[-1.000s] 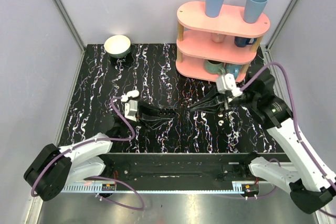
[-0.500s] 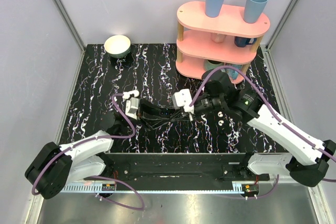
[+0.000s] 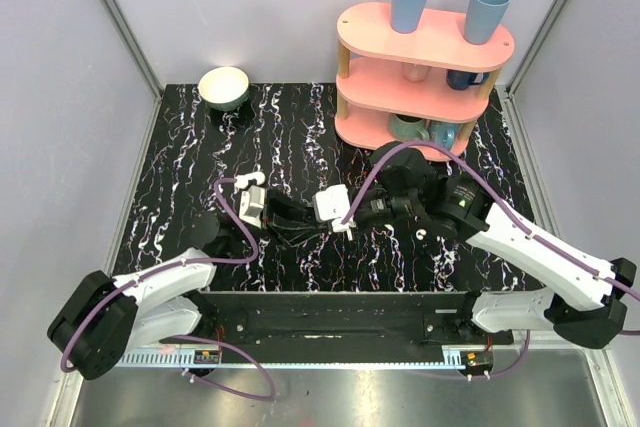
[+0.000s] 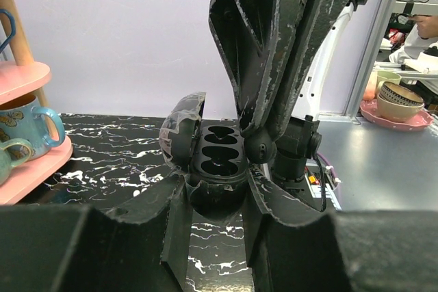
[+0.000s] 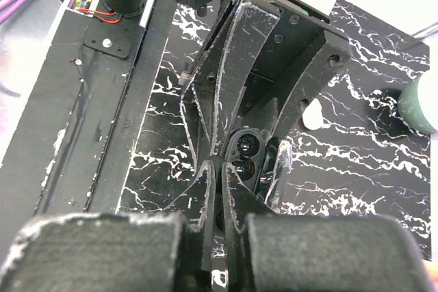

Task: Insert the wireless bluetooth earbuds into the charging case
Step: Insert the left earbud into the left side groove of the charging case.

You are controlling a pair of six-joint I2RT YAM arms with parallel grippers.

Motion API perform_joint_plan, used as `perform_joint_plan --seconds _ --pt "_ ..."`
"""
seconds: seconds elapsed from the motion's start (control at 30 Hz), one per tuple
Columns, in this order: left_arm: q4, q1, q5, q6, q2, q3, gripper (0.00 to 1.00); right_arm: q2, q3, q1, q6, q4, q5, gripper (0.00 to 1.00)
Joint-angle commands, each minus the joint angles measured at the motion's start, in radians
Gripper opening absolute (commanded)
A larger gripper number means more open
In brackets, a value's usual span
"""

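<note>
L end effector (image 4: 216, 195) grips charging case (image 4: 217, 158) — R end effector (image 5: 220, 169) closed, stretched over it.

Top cam overhead, wrist cams close, opposed

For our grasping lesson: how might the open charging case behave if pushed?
The charging case looks glossy and rounded, so it could slip within the left gripper. Its hinged lid stands open and would probably swing if nudged.

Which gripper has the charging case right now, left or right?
The left gripper: its fingers clamp the open charging case from both sides. The right gripper is shut, with its tips at the case's open top.
</note>
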Motion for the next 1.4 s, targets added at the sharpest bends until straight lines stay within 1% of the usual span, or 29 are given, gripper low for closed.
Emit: perform_joint_plan --seconds 0.0,0.23,0.5,0.7,1.03,1.37 --pt "0.049 -0.006 0.047 0.027 -0.013 0.046 0.0 0.017 0.054 0.013 -0.041 0.023 0.07 0.0" --pt "-0.038 -0.014 0.041 0.075 -0.023 0.054 0.0 0.022 0.067 0.022 -0.055 0.022 0.065 0.0" --pt "-0.172 -0.026 0.031 0.159 -0.045 0.072 0.0 -0.022 0.056 0.024 -0.064 0.042 0.029 0.0" --pt "-0.29 -0.043 0.021 0.236 -0.068 0.087 0.0 -0.023 0.05 0.024 -0.072 0.036 0.061 0.0" --pt "-0.322 -0.054 0.012 0.242 -0.092 0.106 0.0 0.02 0.054 0.035 -0.075 -0.035 0.113 0.0" --pt "-0.333 -0.057 0.018 0.251 -0.109 0.104 0.0 0.028 0.047 0.042 -0.085 -0.075 0.101 0.0"
